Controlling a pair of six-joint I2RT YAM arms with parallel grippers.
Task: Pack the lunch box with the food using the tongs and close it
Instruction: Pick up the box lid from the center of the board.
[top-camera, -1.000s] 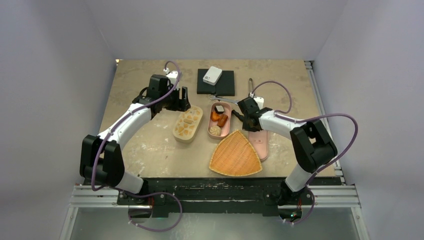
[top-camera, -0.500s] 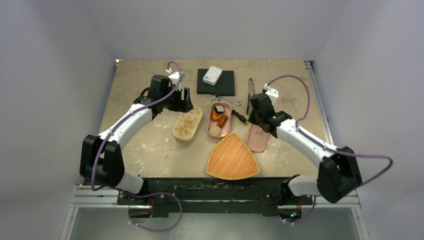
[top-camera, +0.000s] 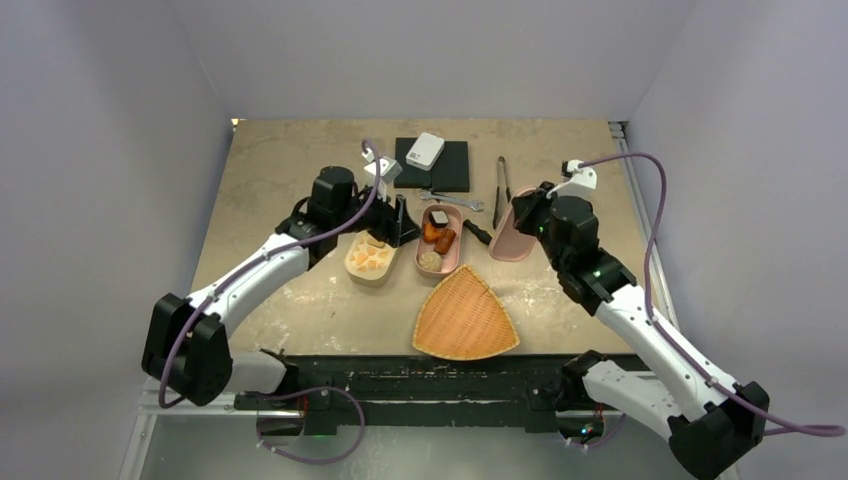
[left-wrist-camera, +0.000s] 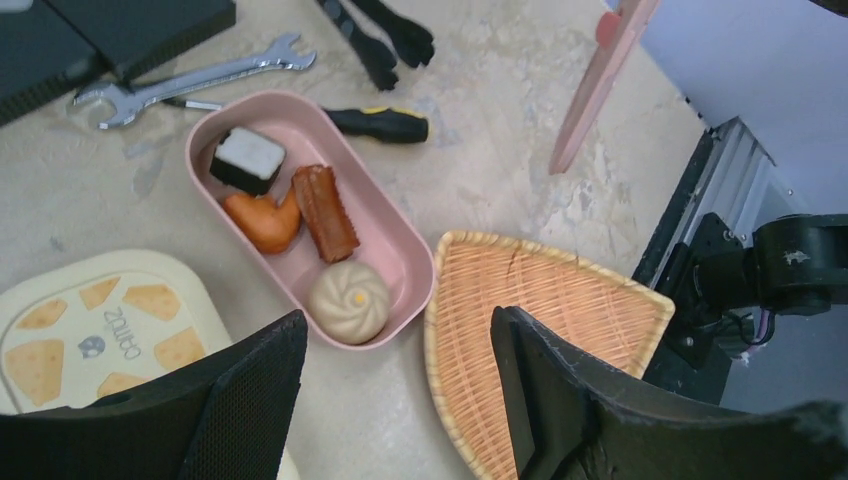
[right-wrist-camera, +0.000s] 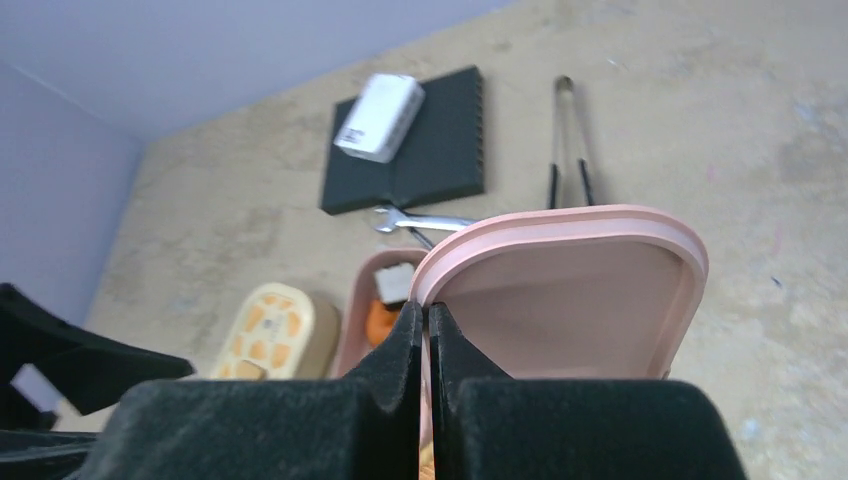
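The pink lunch box (top-camera: 449, 256) stands open at mid-table, holding the food: a black-and-white piece (left-wrist-camera: 247, 160), an orange bit (left-wrist-camera: 262, 221), a brown sausage (left-wrist-camera: 325, 212) and a beige bun (left-wrist-camera: 349, 300). Its pink lid (top-camera: 513, 238) hangs tilted on edge above the table, right of the box, with my right gripper (right-wrist-camera: 427, 322) shut on its rim (right-wrist-camera: 560, 215). My left gripper (top-camera: 396, 226) hovers open and empty over the right end of a cream lunch box (top-camera: 368, 260), just left of the pink one. The dark tongs (top-camera: 502, 178) lie on the table behind the lid.
A triangular wicker basket (top-camera: 466, 315) sits near the front edge. A silver wrench (top-camera: 450, 200) and a yellow-and-black screwdriver (top-camera: 478, 232) lie behind and right of the pink box. A black foam pad (top-camera: 452, 172) with a white device (top-camera: 424, 151) is at the back.
My right arm has lifted the pink lid off the table and swung it up and back. My left arm has moved right, over the cream box toward the pink one.
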